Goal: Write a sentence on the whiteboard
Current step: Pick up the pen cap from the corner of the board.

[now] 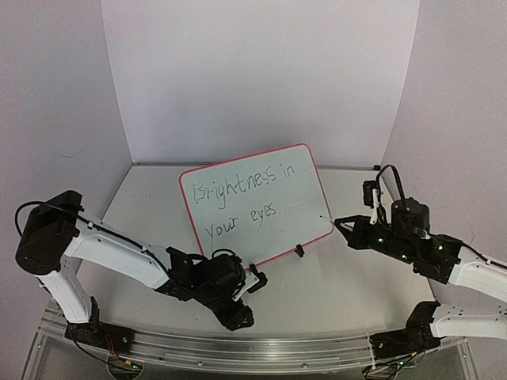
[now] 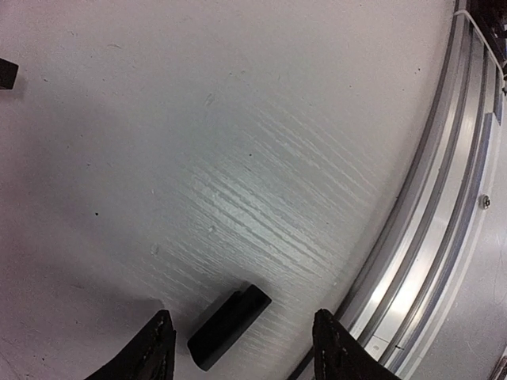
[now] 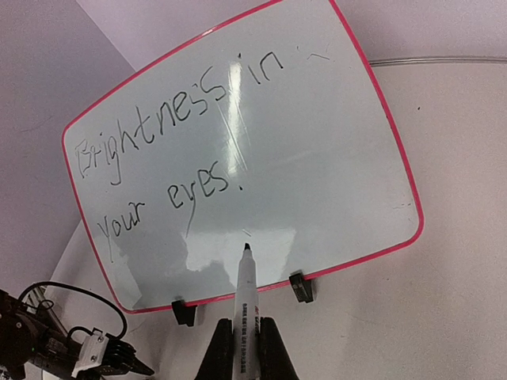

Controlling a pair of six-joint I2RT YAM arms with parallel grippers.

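**Top view:** the whiteboard [image 1: 307,215] stands tilted back on the worktop [image 1: 333,289], the sentence [image 1: 245,198] in two lines on its face, with the left pincer [image 1: 249,299] low before its near edge and the right pincer [image 1: 342,226] at its right side. **Left wrist view:** the left pincer [image 2: 245,352] is released, its fingers spread either side of a black cap [image 2: 230,324] lying on the worktop [image 2: 238,142]. **Right wrist view:** the right pincer [image 3: 245,358] is clenched on the marker [image 3: 245,297]. The whiteboard [image 3: 341,182] looks light, stiff and glossy on its clip feet [image 3: 299,286], so it may slide or tip and is best held by the red frame, clear of the smearable sentence [image 3: 174,158].
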